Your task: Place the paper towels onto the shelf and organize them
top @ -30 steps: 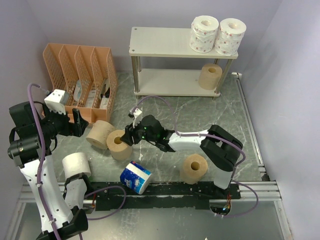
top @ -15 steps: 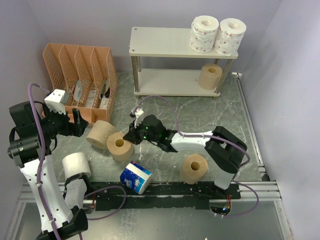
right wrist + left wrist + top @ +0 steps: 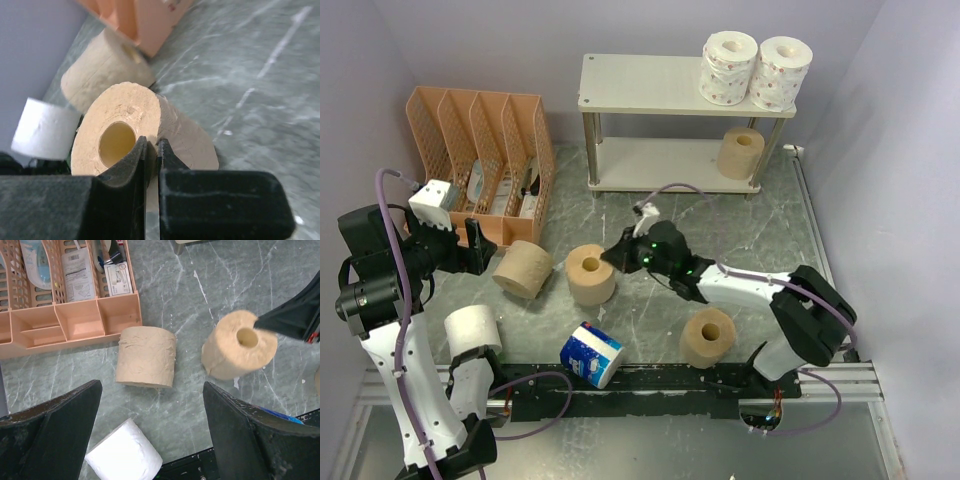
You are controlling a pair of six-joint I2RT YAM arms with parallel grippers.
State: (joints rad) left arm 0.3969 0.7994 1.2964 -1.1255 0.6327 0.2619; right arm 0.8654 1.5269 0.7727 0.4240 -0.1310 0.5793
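A tan roll (image 3: 588,275) stands near the middle of the table (image 3: 750,220), core opening upward. The right tool (image 3: 151,146) is clamped on its wall. A second tan roll (image 3: 523,268) lies just beside it. The left tool (image 3: 151,390) hangs spread apart and empty, well apart from the shelf (image 3: 650,85).

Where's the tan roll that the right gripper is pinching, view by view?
Top external: tan roll left of centre, at the tips of the right gripper.
Left wrist: the roll right of centre, core facing up.
Right wrist: the roll centre frame, wall pinched.
Shared landmark: white roll.
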